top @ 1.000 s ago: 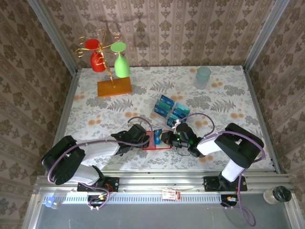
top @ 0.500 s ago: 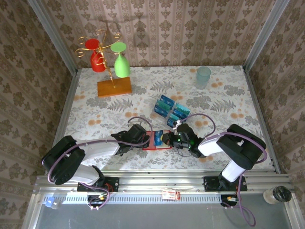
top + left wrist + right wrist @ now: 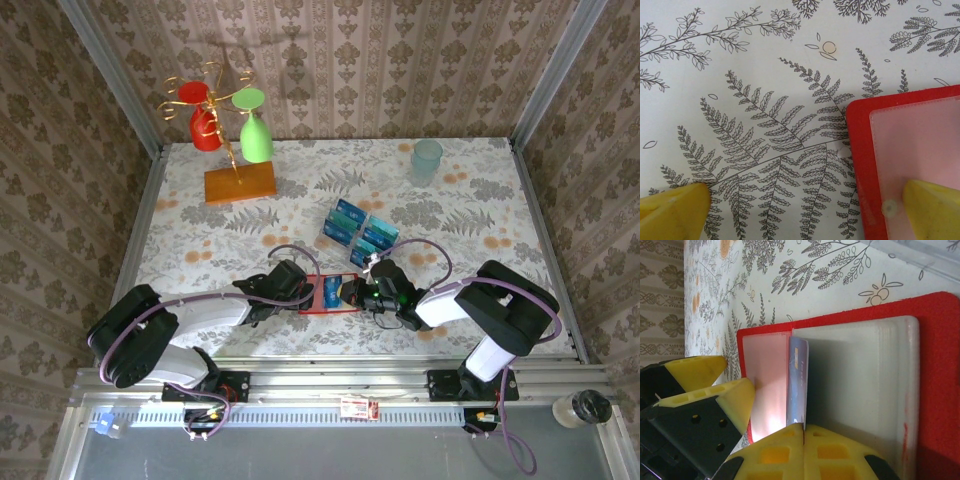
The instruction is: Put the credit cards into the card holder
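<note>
Right gripper (image 3: 804, 432) pinched tight on a blue card (image 3: 798, 380) — left gripper (image 3: 806, 192), at nine o'clock of the card holder (image 3: 860, 150), spread wide — one finger pressing it.

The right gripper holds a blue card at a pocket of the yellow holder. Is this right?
No. The holder is red, not yellow; the right wrist view shows it. The right gripper does hold a blue card at its pocket.

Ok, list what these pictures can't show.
Print on the blue card: right wrist, nearly edge-on, blurred.
Its lower end: right wrist, hidden between the right fingers.
Rest of the red holder: left wrist, cut off by frame edges.
Count of spare cards: top external, too small.
</note>
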Robot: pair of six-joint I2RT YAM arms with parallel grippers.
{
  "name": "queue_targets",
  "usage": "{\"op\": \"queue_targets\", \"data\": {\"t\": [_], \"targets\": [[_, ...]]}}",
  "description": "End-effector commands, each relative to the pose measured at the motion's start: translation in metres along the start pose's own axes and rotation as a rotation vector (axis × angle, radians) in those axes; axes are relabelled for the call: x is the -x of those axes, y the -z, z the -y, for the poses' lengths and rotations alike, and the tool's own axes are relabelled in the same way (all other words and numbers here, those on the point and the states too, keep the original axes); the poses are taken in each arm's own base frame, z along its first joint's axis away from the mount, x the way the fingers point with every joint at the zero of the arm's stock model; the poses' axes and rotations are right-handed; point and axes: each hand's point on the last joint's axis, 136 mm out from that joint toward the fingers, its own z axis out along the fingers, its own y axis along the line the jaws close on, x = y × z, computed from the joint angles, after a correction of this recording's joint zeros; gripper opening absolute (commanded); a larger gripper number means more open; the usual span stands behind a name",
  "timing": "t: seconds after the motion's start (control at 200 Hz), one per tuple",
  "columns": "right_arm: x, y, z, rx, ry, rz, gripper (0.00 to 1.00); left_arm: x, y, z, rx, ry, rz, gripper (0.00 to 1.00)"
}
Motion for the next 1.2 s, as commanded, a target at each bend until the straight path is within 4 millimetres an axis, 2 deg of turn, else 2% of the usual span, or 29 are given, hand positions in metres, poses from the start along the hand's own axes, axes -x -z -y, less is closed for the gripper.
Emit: {"op": "queue_targets", "data": {"t": [0.0, 0.5, 0.565, 0.675, 0.77, 0.81, 0.925, 1.01, 1.11, 1.195], "targets": [[-0.01, 0.001, 0.015, -0.057, -0.013, -0.045, 0.0, -0.007, 0.0, -0.007, 0.025, 0.008, -0.016, 1.0], [-0.018, -0.013, 0.017, -0.075, -0.007, -0.117, 0.0, -0.009, -0.001, -0.008, 0.024, 0.011, -0.02, 1.0], [-0.019, -0.014, 0.015, -0.072, -0.001, -0.13, 0.08, -0.009, -0.001, -0.007, 0.023, 0.01, -0.019, 1.0], [-0.016, -0.009, 0.014, -0.082, 0.018, -0.144, 0.32, -0.008, -0.001, -0.007, 0.023, 0.011, -0.018, 1.0], [-0.005, 0.001, 0.008, -0.089, 0.039, -0.137, 0.45, -0.009, -0.002, -0.007, 0.024, 0.011, -0.021, 1.0], [0.0, 0.006, 0.006, -0.099, 0.053, -0.131, 0.47, -0.009, -0.002, -0.007, 0.024, 0.011, -0.02, 1.0], [0.013, 0.021, -0.003, -0.137, 0.112, -0.122, 0.46, -0.007, -0.001, -0.006, 0.02, 0.011, -0.018, 1.0], [0.017, 0.026, -0.01, -0.16, 0.156, -0.132, 0.37, -0.003, 0.002, -0.005, 0.016, 0.013, -0.01, 1.0], [0.02, 0.027, -0.016, -0.169, 0.186, -0.147, 0.23, 0.002, 0.007, -0.004, 0.008, 0.013, 0.001, 1.0], [0.02, 0.025, -0.02, -0.175, 0.203, -0.16, 0.2, 0.008, 0.012, -0.003, 0.0, 0.014, 0.013, 1.0]]}}
